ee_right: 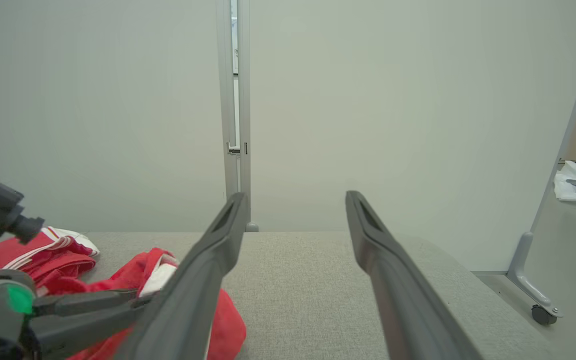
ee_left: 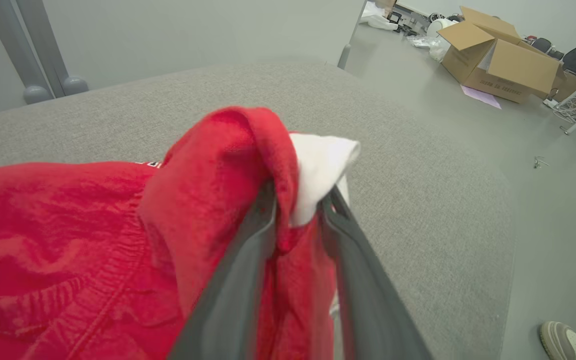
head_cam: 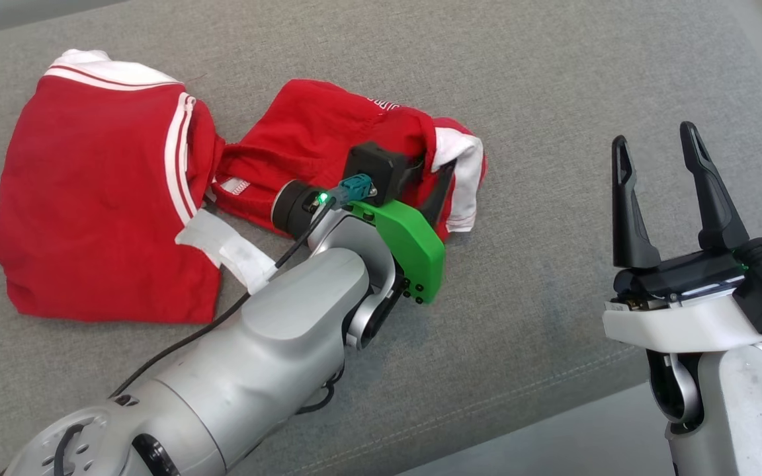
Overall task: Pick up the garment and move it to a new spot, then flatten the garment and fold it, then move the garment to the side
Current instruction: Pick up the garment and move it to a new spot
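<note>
Head view: the left arm reaches over the cushion. The left end effector is narrow on a white-edged fold at the right end of the red garment. The right end effector stands wide, well apart to the right.

Left wrist view: the fold rises pinched between the fingers.

Right wrist view: the garment lies on the cushion, left of the wide-spread end effector.

— Left arm?
— The left arm reaches from the near edge of the grey pad toward its middle, wrist bent. The left gripper sits low, fingers close together (a fold of the garment is pinched between them).
— Right?
— The right gripper is raised by the pad's right edge, fingers spread wide.
</note>
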Available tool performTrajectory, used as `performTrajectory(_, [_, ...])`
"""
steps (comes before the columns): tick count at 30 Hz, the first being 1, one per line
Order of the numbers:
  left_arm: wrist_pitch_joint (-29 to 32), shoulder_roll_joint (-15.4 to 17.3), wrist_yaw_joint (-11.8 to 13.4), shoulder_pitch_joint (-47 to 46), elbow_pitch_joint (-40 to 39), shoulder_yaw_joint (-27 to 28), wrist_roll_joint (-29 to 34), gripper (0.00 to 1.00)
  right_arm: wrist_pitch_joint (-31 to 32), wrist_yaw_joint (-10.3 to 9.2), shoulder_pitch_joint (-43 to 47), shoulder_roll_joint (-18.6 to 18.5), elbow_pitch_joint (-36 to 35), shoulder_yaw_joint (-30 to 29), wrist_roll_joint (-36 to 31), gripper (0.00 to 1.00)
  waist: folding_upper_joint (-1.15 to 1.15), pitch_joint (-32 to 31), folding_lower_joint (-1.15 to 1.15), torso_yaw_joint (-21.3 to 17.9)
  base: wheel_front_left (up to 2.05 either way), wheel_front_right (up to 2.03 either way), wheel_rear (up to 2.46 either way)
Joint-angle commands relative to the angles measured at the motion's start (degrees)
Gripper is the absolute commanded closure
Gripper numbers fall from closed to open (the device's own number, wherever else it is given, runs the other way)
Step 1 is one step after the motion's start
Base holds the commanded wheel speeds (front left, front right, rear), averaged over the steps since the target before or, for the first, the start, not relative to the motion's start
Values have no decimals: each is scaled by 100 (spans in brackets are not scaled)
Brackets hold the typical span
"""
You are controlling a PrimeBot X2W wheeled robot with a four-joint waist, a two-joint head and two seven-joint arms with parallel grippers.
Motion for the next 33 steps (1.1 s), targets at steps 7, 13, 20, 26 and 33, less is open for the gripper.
performTrajectory(7, [13,22,-155,205,-126,-116,-17,0,-22,0,18,-16,45,-5,-59,0,0,-162,0,373,0,0,0])
performTrajectory(13, [-19,25,-223,533,-385,-142,111,0,-21,0,156,-16,88,-50,-145,0,0,-474,0,742,0,0,0])
performTrajectory(20, [-177,23,24,845,-52,2,249,0,-22,0,324,-17,118,-183,-209,0,0,-781,0,1162,0,0,0])
performTrajectory(26, [-199,187,255,1023,248,707,663,0,-22,0,384,-16,85,-222,-223,0,0,-911,0,1384,0,0,0])
performTrajectory(33, [-194,520,399,1324,627,1464,1164,0,-21,0,357,-17,34,-169,-255,0,0,-834,0,1434,0,0,0])
